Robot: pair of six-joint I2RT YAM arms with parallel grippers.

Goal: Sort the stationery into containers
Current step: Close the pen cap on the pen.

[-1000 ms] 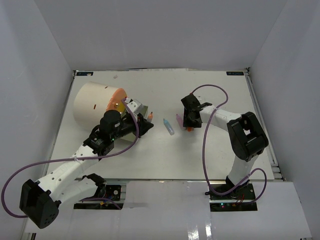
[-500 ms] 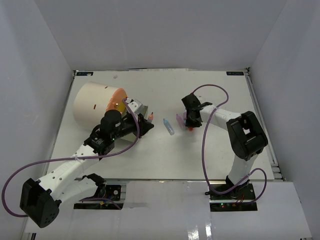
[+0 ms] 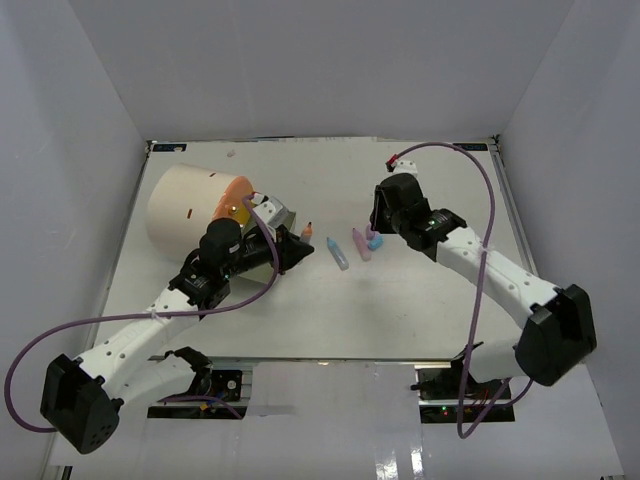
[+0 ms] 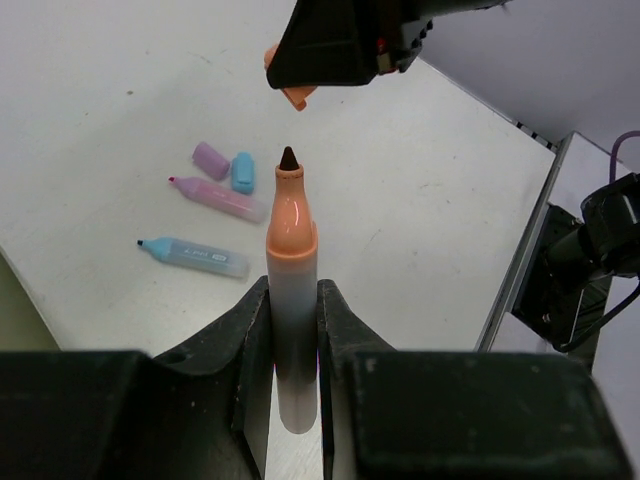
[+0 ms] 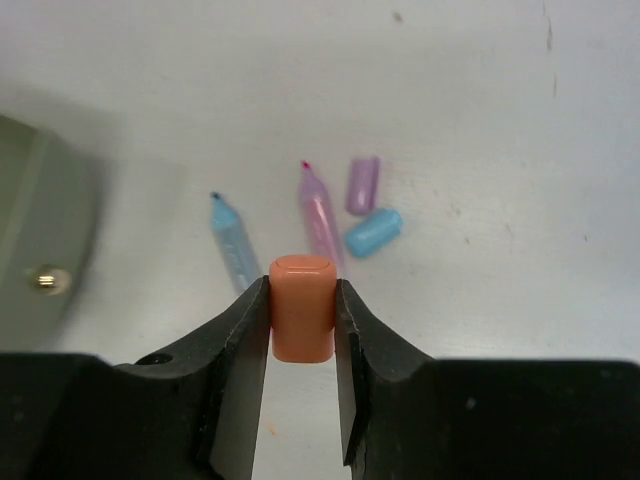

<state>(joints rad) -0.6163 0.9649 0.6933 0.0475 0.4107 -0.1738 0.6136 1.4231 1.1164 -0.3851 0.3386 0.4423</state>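
Orange marker (image 4: 291, 240) pinched in left claw (image 4: 293, 300), orange cap (image 5: 302, 315) clamped in right claw (image 5: 302, 295); a misaligned capping could knock either loose.

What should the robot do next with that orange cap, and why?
Probably bring the orange cap, pinched in the right jaws, onto the bare tip of the orange marker held in the left jaws: the tip points toward it and the colours match.
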